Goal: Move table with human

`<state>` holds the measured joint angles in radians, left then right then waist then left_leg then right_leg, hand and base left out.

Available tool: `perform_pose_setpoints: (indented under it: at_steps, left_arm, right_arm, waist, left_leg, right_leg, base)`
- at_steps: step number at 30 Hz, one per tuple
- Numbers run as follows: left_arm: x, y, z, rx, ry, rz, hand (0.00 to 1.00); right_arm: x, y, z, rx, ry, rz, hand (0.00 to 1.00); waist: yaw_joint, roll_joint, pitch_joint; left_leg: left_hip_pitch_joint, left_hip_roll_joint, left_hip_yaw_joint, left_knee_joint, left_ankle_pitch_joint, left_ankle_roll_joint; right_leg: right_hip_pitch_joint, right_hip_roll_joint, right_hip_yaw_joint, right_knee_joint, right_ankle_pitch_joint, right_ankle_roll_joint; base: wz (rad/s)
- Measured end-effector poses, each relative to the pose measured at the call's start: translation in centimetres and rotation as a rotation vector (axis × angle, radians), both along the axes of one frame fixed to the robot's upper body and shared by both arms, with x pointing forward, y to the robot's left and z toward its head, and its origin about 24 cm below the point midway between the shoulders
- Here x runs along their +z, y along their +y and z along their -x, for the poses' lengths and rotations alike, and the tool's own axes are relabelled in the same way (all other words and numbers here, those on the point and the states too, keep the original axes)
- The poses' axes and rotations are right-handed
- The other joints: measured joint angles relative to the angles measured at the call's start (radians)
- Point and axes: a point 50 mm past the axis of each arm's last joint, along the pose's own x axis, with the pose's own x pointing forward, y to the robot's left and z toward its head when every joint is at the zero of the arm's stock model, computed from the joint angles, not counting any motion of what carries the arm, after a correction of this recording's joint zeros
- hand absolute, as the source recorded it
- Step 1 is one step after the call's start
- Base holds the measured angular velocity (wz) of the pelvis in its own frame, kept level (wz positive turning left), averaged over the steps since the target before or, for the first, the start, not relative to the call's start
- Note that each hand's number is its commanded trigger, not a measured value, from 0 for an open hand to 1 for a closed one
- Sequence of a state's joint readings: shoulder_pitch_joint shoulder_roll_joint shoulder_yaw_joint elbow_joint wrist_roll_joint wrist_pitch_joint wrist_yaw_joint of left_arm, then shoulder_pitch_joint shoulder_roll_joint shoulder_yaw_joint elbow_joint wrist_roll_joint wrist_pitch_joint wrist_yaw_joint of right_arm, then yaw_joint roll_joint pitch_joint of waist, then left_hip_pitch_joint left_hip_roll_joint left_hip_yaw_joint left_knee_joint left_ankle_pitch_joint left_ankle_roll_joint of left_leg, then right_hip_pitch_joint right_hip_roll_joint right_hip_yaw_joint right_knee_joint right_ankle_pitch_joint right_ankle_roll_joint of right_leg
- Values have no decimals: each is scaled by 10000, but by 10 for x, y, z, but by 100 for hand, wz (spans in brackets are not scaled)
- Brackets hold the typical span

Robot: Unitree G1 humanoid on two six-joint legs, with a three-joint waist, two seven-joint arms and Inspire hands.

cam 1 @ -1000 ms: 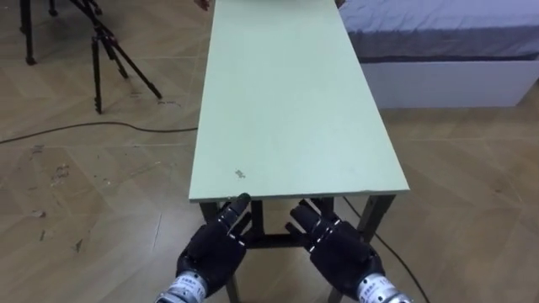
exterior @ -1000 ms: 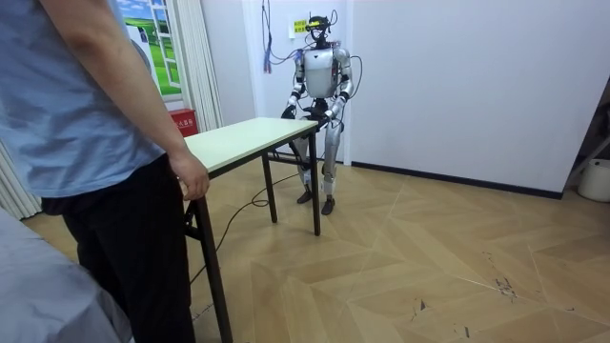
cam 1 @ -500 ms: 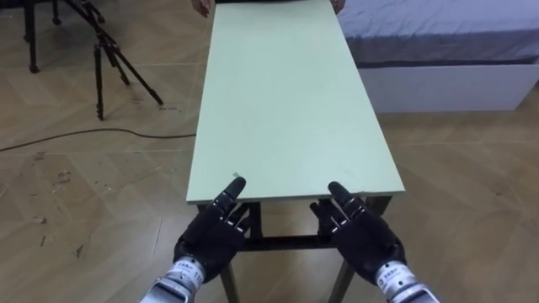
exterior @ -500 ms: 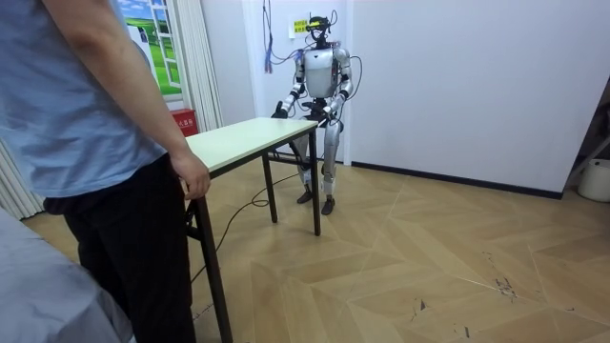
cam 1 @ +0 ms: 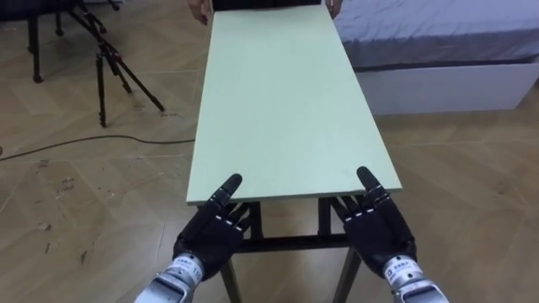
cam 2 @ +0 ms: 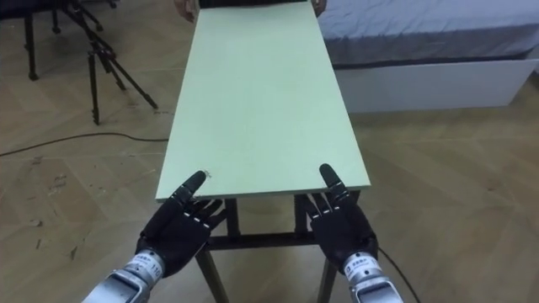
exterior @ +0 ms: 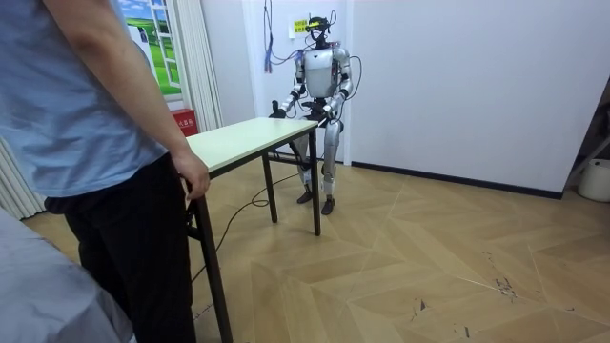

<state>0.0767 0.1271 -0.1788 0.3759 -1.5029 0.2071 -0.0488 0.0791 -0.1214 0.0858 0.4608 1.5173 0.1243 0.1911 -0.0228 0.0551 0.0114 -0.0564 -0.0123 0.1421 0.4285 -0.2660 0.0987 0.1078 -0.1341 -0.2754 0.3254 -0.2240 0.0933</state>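
Eyes look down; room view distant; share table (cam 1: 286, 101)

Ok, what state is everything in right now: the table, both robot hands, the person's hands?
table, standing on the floor, level.
left robot hand, open, fingers straight, at the table's near edge.
right robot hand, open, fingers straight, at the near edge.
person's hand, on the table's far end.
tripod, standing, legs spread.

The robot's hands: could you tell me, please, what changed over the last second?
The right hand moved away from the left hand along the near edge of the pale green rectangular table, from its middle toward its right corner, fingers straight. The table and person's hand at its far end stayed.
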Motion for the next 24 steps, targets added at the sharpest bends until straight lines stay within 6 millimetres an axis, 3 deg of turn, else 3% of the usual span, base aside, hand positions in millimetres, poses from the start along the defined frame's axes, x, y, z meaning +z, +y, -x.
perform_pose_setpoints:
  at_steps: [10, 15, 24]
  left_arm:
    - [1, 0, -1, 487, 183, 828, 0]
    - [3, 0, -4, 1218, 442, 1600, 0]
    - [6, -1, -11, 1307, 516, 1597, 0]
  right_arm:
    - [0, 3, -1, -161, 30, -356, 0]
    - [0, 6, -2, -70, 45, -467, 0]
    - [-5, 7, -1, 119, 261, -297, 0]
  waist:
    - [1, -32, 31]
    - [4, -98, 133]
    - [-3, -177, 190]
  left_leg:
    - [32, -5, -50, -52, 13, -27]
    - [143, 9, -52, -216, 55, -97]
    - [106, 46, -68, -254, 83, -143]
  right_leg:
    - [116, 63, -22, -340, 17, -28]
    - [134, 91, -16, -338, 20, -33]
    - [136, 134, -20, -344, 24, -40]
  base:
    - [0]
    - [0]
    - [0]
